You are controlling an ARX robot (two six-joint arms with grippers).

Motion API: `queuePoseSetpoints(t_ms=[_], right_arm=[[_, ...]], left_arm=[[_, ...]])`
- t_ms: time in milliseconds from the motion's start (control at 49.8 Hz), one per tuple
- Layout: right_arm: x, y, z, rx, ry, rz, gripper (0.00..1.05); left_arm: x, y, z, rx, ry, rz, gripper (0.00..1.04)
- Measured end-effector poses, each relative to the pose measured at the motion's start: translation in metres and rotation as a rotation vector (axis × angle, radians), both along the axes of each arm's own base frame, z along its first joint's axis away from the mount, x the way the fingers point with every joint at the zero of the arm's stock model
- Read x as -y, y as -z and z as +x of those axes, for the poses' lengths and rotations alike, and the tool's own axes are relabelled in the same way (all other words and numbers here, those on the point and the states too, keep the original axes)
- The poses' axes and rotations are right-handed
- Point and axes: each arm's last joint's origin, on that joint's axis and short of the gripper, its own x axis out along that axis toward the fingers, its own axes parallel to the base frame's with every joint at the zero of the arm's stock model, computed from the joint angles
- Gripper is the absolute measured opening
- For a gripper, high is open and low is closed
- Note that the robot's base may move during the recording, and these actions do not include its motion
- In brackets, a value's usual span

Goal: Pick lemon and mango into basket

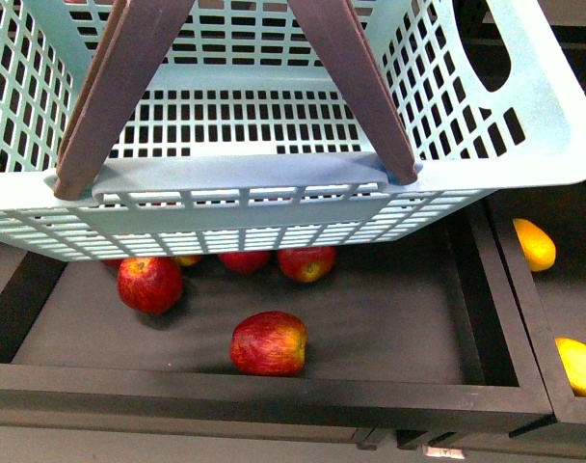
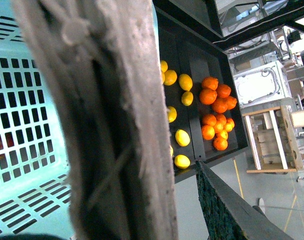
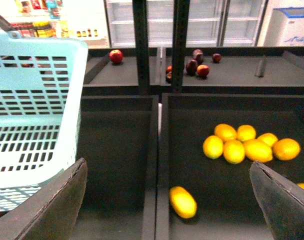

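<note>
The mint-green basket [image 1: 274, 178] hangs tilted above a black tray and fills the top of the front view, its brown handles [image 1: 119, 92] raised. In the left wrist view my left gripper [image 2: 162, 200] is shut on a brown handle [image 2: 102, 120]; only one finger [image 2: 227, 210] shows. My right gripper [image 3: 167, 167] is open and empty over a black tray, with the basket [image 3: 32, 115] beside it. An elongated yellow mango [image 3: 183, 201] lies just beyond its fingertips. Several roundish yellow lemons [image 3: 234, 151] are clustered farther back. The front view shows two mangoes [image 1: 534, 243] at the right.
Red apples [image 1: 268, 343] lie in the black tray [image 1: 389, 376] under the basket. A raised divider [image 3: 153, 165] separates the trays. Oranges [image 2: 217, 110] fill a tray beside the yellow fruit [image 2: 182, 137]. Apples [image 3: 116, 56] and dark fruit [image 3: 197, 65] sit on the back shelf.
</note>
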Motion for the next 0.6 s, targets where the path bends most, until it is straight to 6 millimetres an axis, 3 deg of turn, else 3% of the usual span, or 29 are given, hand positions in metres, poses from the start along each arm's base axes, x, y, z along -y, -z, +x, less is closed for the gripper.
queuePoseSetpoints(t_ms=[60,181,321,462,602], right_arm=[[0.004,0.001,0.005,-0.196,-0.062,0.129,0.96],[0.022,-0.001,0.024,-0.270,-0.052,0.216,0.96],[0.073,-0.009,0.075,-0.271,-0.033,0.194,0.96],[0.108,0.012,0.117,-0.356,-0.013,0.094,0.96],[0.131,0.054,0.145,-0.516,-0.070,0.028,0.96]], left_arm=[[0.000,0.000,0.000,0.000,0.000,0.000,0.28],[0.000,-0.001,-0.001,0.003,0.006,-0.002,0.28],[0.000,-0.001,-0.001,0.003,0.009,-0.004,0.28],[0.000,-0.001,-0.001,0.004,0.009,-0.003,0.28],[0.000,-0.001,-0.001,0.005,0.007,-0.001,0.28]])
